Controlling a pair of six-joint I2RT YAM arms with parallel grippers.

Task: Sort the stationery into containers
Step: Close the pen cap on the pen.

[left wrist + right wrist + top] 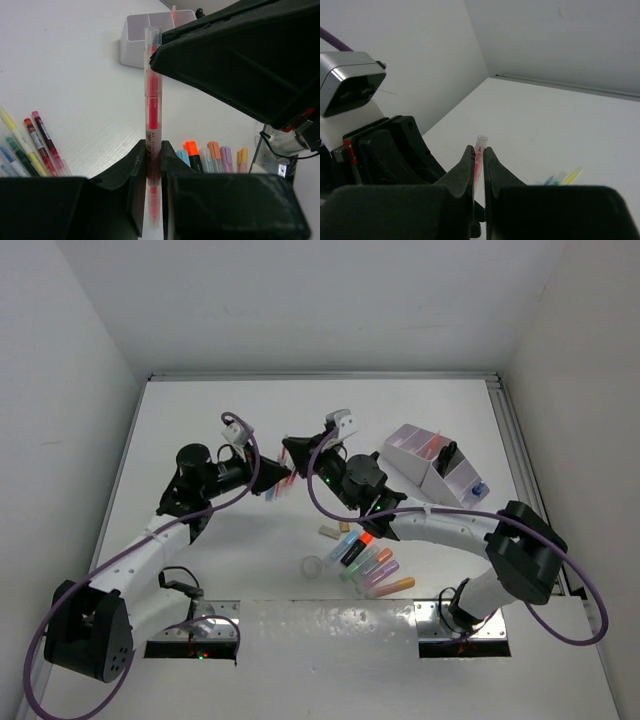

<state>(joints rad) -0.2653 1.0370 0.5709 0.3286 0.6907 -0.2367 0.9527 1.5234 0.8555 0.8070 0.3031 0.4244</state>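
A clear pen with red ink [153, 100] is held in the air between both grippers, above the table's middle. My left gripper [153, 150] is shut on its lower part. My right gripper [477, 155] is shut on its other end, where the pen [479, 149] sticks out just past the fingertips. In the top view the two grippers meet tip to tip, left [270, 478] and right [293, 453]. The lilac-white organizer [405, 445] stands at the back right with a black scissors handle [447, 455] in it.
Several pastel highlighters [370, 562] lie in front of the right arm, also seen in the left wrist view [215, 152]. A beige eraser [328, 531] and a clear tape ring [314, 566] lie near them. Several coloured pens [35, 145] lie under the grippers.
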